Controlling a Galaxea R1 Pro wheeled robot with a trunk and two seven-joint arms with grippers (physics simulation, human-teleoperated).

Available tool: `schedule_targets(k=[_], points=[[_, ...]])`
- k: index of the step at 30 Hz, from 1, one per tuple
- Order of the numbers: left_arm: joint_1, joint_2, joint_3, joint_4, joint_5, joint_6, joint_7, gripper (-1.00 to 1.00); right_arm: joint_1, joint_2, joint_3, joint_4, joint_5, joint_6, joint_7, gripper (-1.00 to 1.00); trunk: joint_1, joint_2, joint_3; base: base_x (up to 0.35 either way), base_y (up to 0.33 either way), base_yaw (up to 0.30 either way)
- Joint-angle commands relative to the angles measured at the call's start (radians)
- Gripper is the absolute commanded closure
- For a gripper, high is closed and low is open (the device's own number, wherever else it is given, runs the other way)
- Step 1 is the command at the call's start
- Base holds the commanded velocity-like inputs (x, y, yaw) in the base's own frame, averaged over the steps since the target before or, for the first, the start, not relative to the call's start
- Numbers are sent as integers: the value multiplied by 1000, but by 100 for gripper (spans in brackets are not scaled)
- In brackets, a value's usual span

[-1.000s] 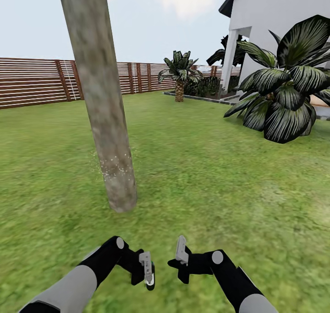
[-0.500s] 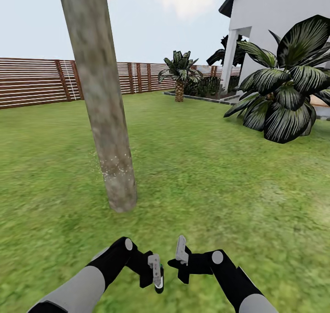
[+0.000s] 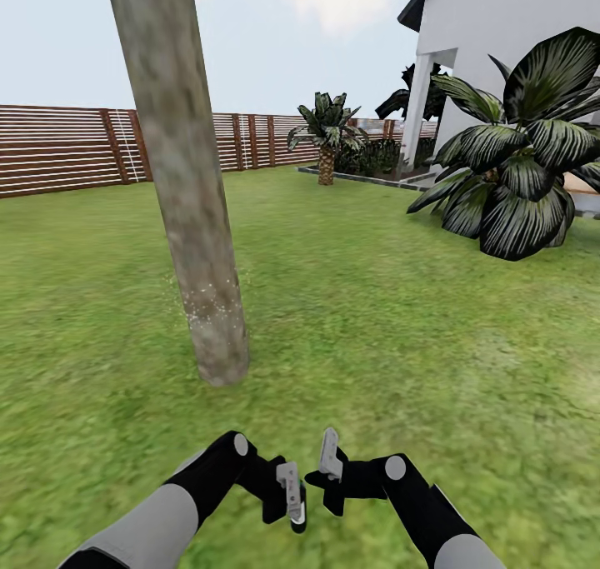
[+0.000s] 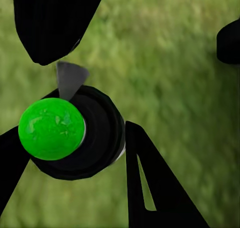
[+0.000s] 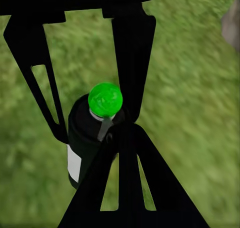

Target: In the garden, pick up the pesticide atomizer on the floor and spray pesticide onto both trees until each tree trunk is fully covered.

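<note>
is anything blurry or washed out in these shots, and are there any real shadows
Head view: tree trunk and fence fairly crisp, grass smeared, sky pale, no cast shadows. Left wrist view: atomizer's green cap sharp, lawn behind soft. Right wrist view: black fingers dark silhouettes, ground blurred.

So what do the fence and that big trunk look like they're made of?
The fence looks like reddish-brown stained wood: thin horizontal slats between darker posts. The trunk looks like rough matte bark, mottled grey-tan, with fine white specks low down, probably pesticide.
</note>
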Motion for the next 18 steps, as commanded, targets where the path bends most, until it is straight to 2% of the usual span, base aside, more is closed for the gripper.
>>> schedule_targets(k=[1, 14, 18], points=[[0, -1, 0, -2, -6, -2, -2, 100, 0, 0, -1, -1, 9, -6, 1, 100, 0, 0, -1, 0, 0, 0], [-1, -14, 0, -2, -5, -2, -1, 100, 0, 0, -1, -1, 9, -6, 1, 100, 0, 0, -1, 0, 0, 0], [-1, -7, 0, -1, -7, -2, -1, 100, 0, 0, 0, -1, 9, -6, 1, 100, 0, 0, -1, 0, 0, 0]])
